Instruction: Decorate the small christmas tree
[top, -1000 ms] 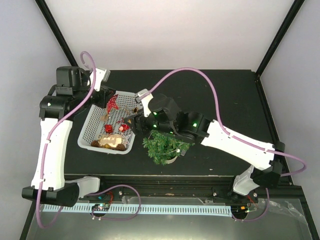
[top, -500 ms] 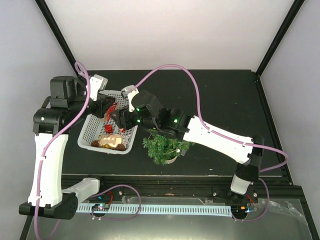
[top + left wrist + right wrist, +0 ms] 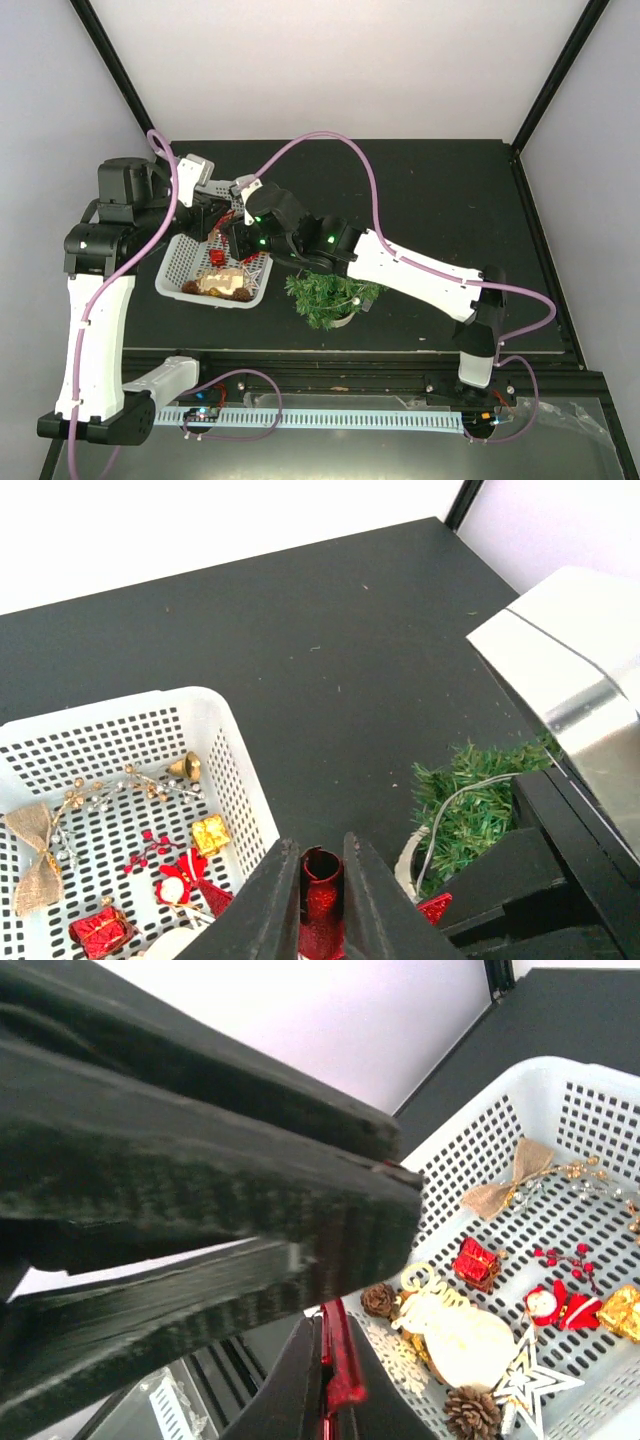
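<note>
The small christmas tree (image 3: pixel 322 293) stands in its cream pot near the table's front edge, and its needles also show in the left wrist view (image 3: pixel 472 798). Just left of it, above the white basket (image 3: pixel 176 268), both grippers meet. My left gripper (image 3: pixel 322 852) is shut on a red glitter ornament (image 3: pixel 322 895), gripping a rolled part of it. My right gripper (image 3: pixel 330 1322) is shut on a thin flat edge of the same red ornament (image 3: pixel 340 1360). The left gripper's black fingers (image 3: pixel 200 1170) fill most of the right wrist view.
The basket (image 3: pixel 560 1090) holds a burlap bow (image 3: pixel 505 1192), a red gift box (image 3: pixel 477 1261), a santa (image 3: pixel 555 1307), pine cones (image 3: pixel 470 1412), a gold bell (image 3: pixel 183 767) and a gold gift (image 3: pixel 210 834). The right arm's link (image 3: pixel 400 265) passes behind the tree.
My right gripper has moved left over the basket to the left gripper and shut on the red ornament. The left gripper shifted slightly, still holding it.
</note>
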`<move>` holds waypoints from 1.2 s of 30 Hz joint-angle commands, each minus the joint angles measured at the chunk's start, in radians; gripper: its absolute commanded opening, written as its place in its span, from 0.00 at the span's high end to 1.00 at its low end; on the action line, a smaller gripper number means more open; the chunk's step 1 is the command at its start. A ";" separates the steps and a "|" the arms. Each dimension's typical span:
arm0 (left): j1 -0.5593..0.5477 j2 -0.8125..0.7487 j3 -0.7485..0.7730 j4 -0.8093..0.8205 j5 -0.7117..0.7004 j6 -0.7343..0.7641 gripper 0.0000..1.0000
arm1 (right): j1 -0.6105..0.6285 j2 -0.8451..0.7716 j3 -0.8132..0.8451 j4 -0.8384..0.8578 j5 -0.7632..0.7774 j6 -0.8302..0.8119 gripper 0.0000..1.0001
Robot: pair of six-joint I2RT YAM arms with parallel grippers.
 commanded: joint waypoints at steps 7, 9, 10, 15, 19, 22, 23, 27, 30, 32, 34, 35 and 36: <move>0.005 -0.057 -0.037 0.030 -0.081 0.023 0.58 | 0.001 -0.109 -0.093 0.050 0.045 0.003 0.99; 0.006 -0.083 -0.056 0.069 -0.134 0.036 0.49 | -0.002 -0.144 -0.115 0.046 0.036 -0.010 0.99; 0.007 -0.100 -0.068 0.091 -0.160 0.043 0.44 | -0.006 -0.158 -0.117 0.031 0.036 -0.013 0.99; 0.008 -0.244 -0.181 0.298 -0.291 0.107 0.15 | -0.021 -0.245 -0.149 -0.025 0.009 -0.038 0.99; 0.007 -0.364 -0.278 0.394 -0.245 0.294 0.08 | -0.027 -0.299 -0.149 -0.065 -0.081 -0.135 0.99; 0.008 -0.316 -0.181 0.202 -0.100 0.350 0.07 | -0.026 -0.344 -0.194 -0.087 -0.127 -0.241 0.99; 0.008 -0.281 -0.138 0.116 -0.031 0.358 0.08 | -0.026 -0.365 -0.230 -0.079 -0.123 -0.281 0.99; 0.008 -0.218 -0.084 -0.119 0.259 0.436 0.16 | -0.024 -0.458 -0.388 -0.043 -0.154 -0.409 0.99; 0.007 -0.239 -0.114 -0.162 0.372 0.511 0.15 | -0.024 -0.542 -0.493 -0.013 -0.221 -0.445 0.99; 0.008 -0.244 -0.128 -0.228 0.449 0.596 0.14 | -0.025 -0.602 -0.551 0.015 -0.284 -0.451 0.99; 0.009 -0.229 -0.130 -0.307 0.534 0.688 0.16 | -0.024 -0.638 -0.592 0.036 -0.337 -0.448 0.99; 0.009 -0.221 -0.128 -0.350 0.575 0.740 0.18 | -0.024 -0.650 -0.607 0.044 -0.359 -0.445 0.99; 0.008 -0.211 -0.127 -0.395 0.612 0.794 0.21 | -0.025 -0.664 -0.620 0.051 -0.375 -0.443 0.99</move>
